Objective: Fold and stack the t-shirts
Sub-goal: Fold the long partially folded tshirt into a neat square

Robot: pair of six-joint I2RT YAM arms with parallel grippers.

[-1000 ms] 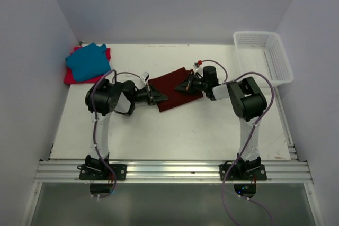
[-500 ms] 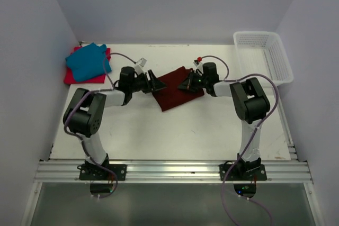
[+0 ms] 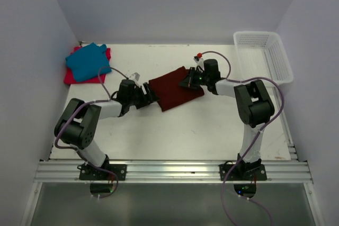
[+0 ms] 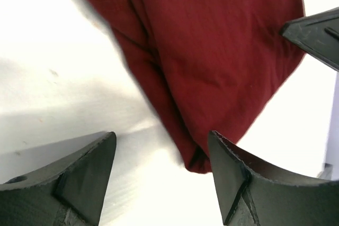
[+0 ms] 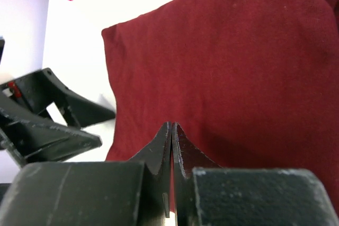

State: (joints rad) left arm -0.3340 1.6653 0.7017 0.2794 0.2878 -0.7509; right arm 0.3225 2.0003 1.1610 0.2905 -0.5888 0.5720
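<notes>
Though near both, maroon tee (image 3: 175, 87) flat: L jaws apart at left edge, R jaws together over right side.

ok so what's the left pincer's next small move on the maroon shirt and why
Probably ease the left pincer forward and close on the folded edge of the maroon t-shirt: its jaws stand open at that edge, and the shirt lies apart from the teal t-shirt.

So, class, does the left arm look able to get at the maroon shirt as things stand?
Probably yes: the left pincer is open right at the folded edge of the maroon shirt, nothing between them; the shut right pincer sits at the far side.
</notes>
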